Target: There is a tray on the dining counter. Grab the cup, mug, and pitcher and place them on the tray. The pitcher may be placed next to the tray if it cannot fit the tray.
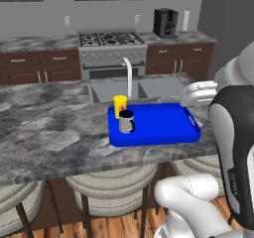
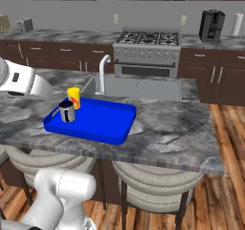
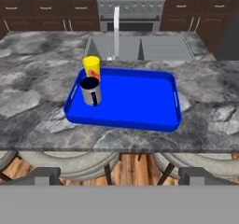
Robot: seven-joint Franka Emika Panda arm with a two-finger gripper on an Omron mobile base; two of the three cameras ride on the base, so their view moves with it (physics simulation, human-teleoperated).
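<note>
Bright blue tray [image 1: 158, 128] lies on the grey marbled countertop [image 1: 44, 128], yellow cup [image 1: 119, 105] and silver-grey mug [image 1: 126, 121] at its nine o'clock end. Right base view: same pair at ten o'clock. Hand view: claw [image 3: 120, 175] fingertips stand wide apart, empty.

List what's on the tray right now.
The mug and cup stand at one end of the tray, cup just behind the mug, which covers its base.
</note>
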